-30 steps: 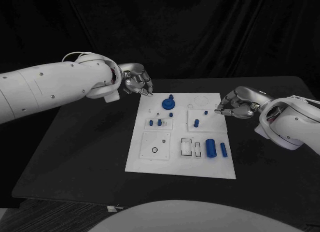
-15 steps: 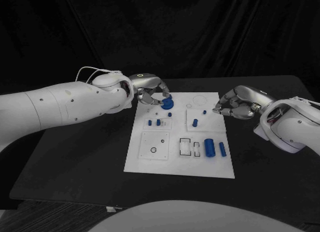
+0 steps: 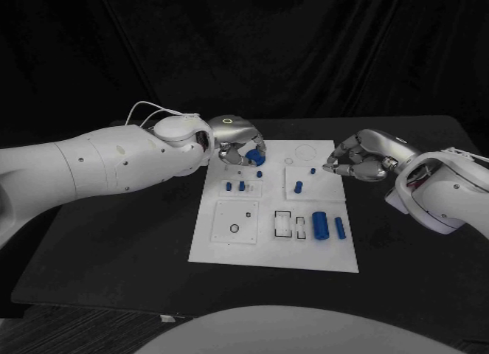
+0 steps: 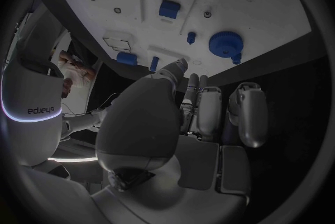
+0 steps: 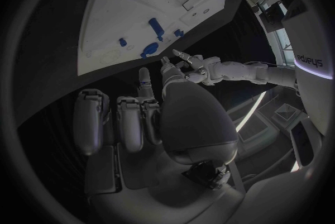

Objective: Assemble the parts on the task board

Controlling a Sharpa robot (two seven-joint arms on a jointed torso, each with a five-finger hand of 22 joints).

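While left hand (image 3: 236,146) hovers over round blue part (image 3: 256,157), right hand (image 3: 358,159) idle.

The right hand (image 5: 150,118), fingers curled, hangs beside the task board (image 5: 119,17).

The left robot hand (image 3: 236,147) crowds the board's (image 3: 236,251) far-left corner over the round part (image 3: 256,156); the right robot hand (image 3: 356,159) blocks its far-right edge; near half lies open.

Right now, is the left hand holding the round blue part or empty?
Empty. The left hand is over the round blue part; the wrist view shows its fingers short of it.
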